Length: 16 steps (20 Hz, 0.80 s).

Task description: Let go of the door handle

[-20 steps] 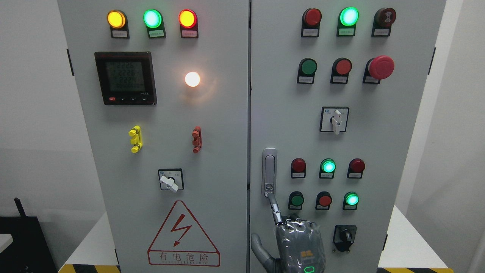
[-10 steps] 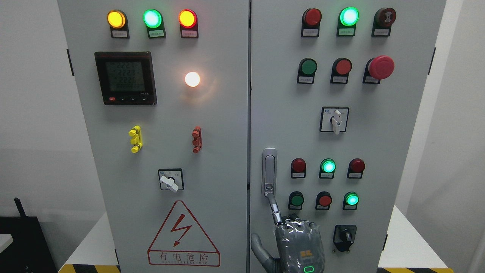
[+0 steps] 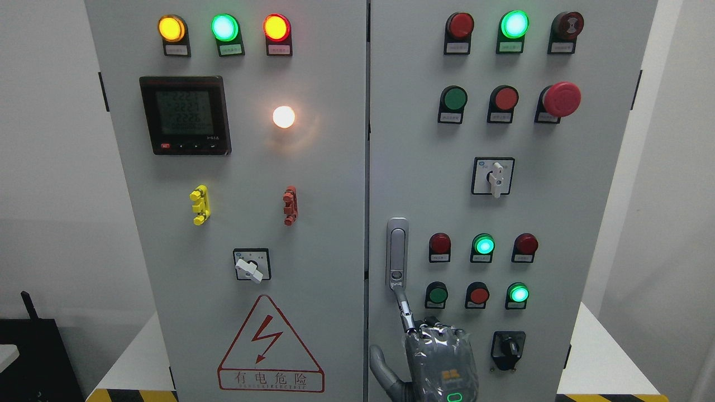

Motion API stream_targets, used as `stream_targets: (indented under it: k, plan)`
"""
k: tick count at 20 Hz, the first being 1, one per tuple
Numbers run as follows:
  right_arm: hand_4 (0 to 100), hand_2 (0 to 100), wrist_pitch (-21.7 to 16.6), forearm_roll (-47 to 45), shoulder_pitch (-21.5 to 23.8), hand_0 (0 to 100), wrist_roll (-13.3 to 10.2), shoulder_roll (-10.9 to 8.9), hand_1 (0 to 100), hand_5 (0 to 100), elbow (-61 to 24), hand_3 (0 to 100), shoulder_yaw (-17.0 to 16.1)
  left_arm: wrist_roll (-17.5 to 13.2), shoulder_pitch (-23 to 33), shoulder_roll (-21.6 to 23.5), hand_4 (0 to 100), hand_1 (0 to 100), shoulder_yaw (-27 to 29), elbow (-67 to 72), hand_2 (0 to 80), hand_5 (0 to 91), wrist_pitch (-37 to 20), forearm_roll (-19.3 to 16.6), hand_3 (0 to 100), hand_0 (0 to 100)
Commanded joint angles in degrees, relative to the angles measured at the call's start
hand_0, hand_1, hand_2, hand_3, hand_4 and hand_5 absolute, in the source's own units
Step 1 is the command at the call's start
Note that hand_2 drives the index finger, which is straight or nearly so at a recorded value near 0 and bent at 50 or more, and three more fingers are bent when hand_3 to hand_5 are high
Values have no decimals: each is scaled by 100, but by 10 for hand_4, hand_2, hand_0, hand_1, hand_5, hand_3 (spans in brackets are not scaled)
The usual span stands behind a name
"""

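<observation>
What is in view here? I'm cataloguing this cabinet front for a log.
cabinet: one, grey, two doors, centre
meter: one, black, left door, upper left
top lamps: three, yellow, green, red, left door top
warning triangle: one, red outline, left door bottom
emergency stop: one, red, right door, upper right
door handle: one, silver, right door's left edge
right hand: one, grey, bottom edge, reaching the handle's lower end

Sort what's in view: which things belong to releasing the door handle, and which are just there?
Belongs to the job:
door handle on the right cabinet door
right hand, reaching up to the handle's lower end

Just there:
indicator lamps
meter
rotary switches
emergency stop button
warning triangle
</observation>
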Motion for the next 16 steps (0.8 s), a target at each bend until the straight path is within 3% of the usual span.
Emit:
stream_targets:
  k: [1,16]
  plan:
    - [863,0,3,-1,15,389,6,4,191,981,4,948,0,-1,-17,0,0,389,9,53,0,0,-1,0,0,120]
    - [869,0,-6,-1,7,392,103,22,188,983,-5,958,0,-1,-18,0,0,389,9,53,0,0,-1,0,0,120]
